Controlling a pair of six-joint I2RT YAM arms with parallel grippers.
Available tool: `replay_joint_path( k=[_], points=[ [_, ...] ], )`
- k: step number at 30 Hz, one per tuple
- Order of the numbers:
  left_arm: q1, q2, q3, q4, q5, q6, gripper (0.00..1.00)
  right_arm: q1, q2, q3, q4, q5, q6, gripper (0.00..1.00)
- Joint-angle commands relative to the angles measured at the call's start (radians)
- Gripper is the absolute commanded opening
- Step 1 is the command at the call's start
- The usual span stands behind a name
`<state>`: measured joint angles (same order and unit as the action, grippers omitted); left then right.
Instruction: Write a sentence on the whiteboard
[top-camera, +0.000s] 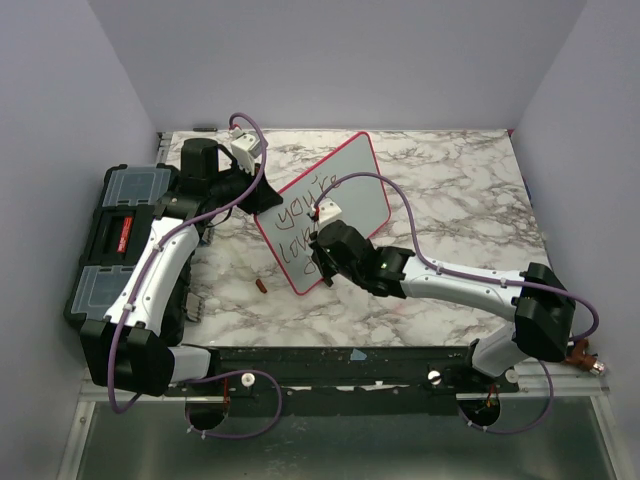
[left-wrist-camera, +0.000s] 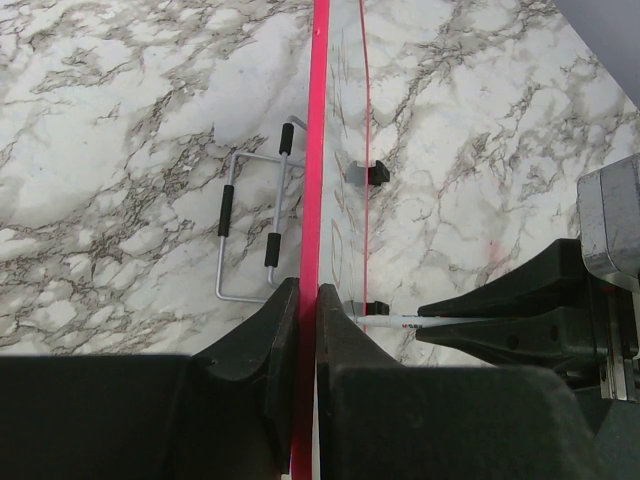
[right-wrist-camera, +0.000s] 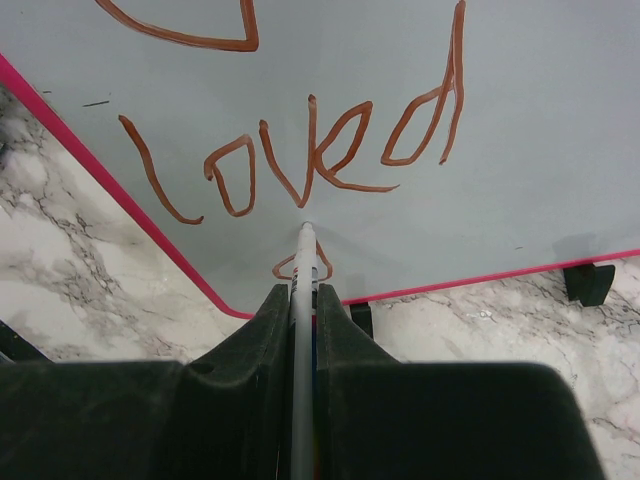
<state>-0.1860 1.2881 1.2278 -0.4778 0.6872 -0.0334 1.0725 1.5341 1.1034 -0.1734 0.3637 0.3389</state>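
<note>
I see the whiteboard (top-camera: 345, 160) propped upright on the marble table (top-camera: 450, 180), my left gripper (left-wrist-camera: 308, 292) clamped on its red frame, my right gripper (right-wrist-camera: 303, 298) pinching a marker (right-wrist-camera: 304, 245) whose tip touches the board under "loved".

A black toolbox (top-camera: 125, 240) with clear-lidded compartments and a red label stands at the left side of the white, grey-veined marble surface (top-camera: 450, 190). A small reddish-brown piece (top-camera: 261, 286) lies alone on the marble towards the front. A bent wire stand (left-wrist-camera: 226, 212) with black sleeves props up the whiteboard from behind. Lilac walls (top-camera: 330, 60) enclose the sides and back.
</note>
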Motion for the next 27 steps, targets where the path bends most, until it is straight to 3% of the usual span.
replay_joint_path(
  k=[1, 27],
  points=[
    [-0.012, -0.02, 0.004, 0.011, -0.038, 0.029, 0.0, -0.004, 0.018, -0.018, 0.083, 0.026, 0.011, 0.01],
    [-0.012, -0.016, 0.002, 0.01, -0.043, 0.029, 0.0, -0.005, 0.022, -0.145, 0.12, 0.089, 0.057, 0.01]
  ],
)
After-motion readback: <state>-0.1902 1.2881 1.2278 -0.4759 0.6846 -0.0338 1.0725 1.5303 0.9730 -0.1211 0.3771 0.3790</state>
